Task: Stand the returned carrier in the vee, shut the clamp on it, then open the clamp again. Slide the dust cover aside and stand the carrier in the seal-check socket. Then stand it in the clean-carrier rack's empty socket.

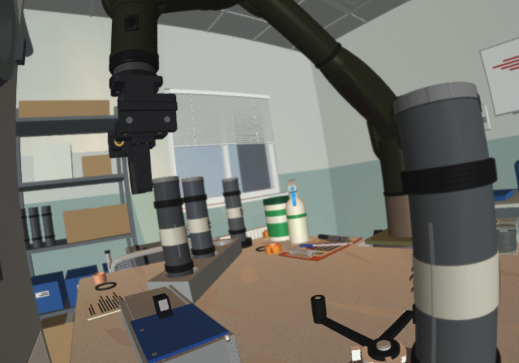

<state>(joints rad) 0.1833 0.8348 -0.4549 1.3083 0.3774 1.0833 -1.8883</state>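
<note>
The returned carrier (447,221), a tall grey cylinder with a pale cap, a black ring and a cream band, stands upright at the near right of the bench, right by the clamp's black crank handle (335,321). My gripper (140,175) hangs empty, with its fingers partly apart, high over the bench's left side, just above and left of the nearest carrier (172,225) in the clean-carrier rack (201,267). Two more grey carriers (198,217) (234,208) stand in the rack behind it. The carrier's foot and the vee are cut off by the picture's edge.
A box with a blue lid (180,330) and a small black tab sits at the near left in front of the rack. Behind stand a green-striped can (276,219), a spray bottle (296,215), an orange tape roll (272,248) and a tool tray (320,247). Shelving (71,175) fills the left.
</note>
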